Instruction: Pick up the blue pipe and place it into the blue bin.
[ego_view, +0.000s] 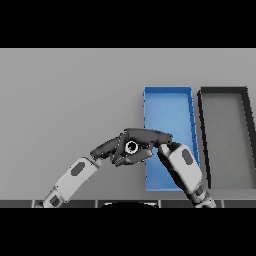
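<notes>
Where both hands meet, grey table (65, 100) w/ blue bin (167, 107).

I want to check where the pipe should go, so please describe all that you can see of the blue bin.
The blue bin is a long, open-topped rectangular tray with low walls and a flat floor, all one plain blue, perhaps plastic. It sits flat on the grey table, right of centre, its long side running away from the robot. A black bin of like shape lies just to its right. Its visible floor holds nothing. The right hand and forearm cover its middle and near right part; whether they touch it cannot be told.
</notes>
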